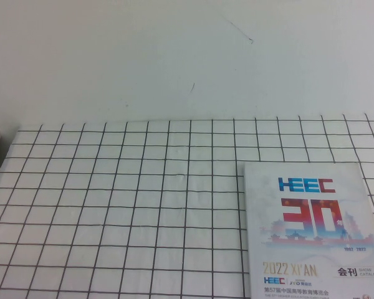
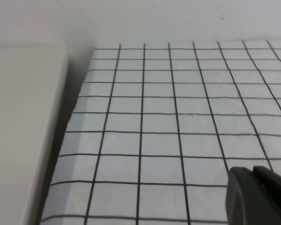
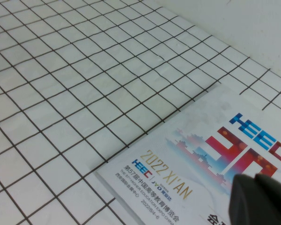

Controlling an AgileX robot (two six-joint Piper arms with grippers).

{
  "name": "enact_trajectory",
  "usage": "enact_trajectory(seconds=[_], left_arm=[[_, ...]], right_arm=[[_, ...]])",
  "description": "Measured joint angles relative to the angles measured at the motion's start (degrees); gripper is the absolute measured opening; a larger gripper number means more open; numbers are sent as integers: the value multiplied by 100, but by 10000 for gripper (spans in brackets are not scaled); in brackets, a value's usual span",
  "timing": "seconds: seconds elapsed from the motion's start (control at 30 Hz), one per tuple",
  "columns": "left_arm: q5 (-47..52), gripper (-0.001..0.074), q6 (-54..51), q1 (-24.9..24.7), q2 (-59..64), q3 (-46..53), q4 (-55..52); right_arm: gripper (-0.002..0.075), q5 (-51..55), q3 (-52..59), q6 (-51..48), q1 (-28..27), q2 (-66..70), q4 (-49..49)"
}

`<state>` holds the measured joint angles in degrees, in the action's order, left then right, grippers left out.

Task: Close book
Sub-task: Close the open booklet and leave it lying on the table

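Note:
The book (image 1: 311, 230) lies shut and flat on the gridded cloth at the right front, its white cover showing blue "HEEC", a red "30" and gold "2022 XI'AN". In the right wrist view the same book (image 3: 201, 159) fills the near corner, and my right gripper (image 3: 255, 180) hangs just above its cover, fingers pressed together and holding nothing. My left gripper (image 2: 253, 172) hovers over bare grid squares at the cloth's left side, also shut and empty. Neither gripper appears in the high view.
A white cloth with a black grid (image 1: 124, 205) covers the table up to the white back wall (image 1: 174, 56). A white raised ledge (image 2: 23, 122) runs along the cloth's left edge.

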<state>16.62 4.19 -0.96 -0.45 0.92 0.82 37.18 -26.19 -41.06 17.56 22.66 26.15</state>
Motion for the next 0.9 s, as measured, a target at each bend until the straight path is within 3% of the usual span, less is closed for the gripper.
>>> enact_trajectory(seconds=[0.2, 0.9], left_arm=[[-19, -4, 0, 294, -13, 33, 94], [139, -4, 13, 298, -13, 14, 112]], right_arm=[[-3, 35, 0, 0, 0, 0, 0], [-3, 35, 0, 0, 0, 0, 4]])
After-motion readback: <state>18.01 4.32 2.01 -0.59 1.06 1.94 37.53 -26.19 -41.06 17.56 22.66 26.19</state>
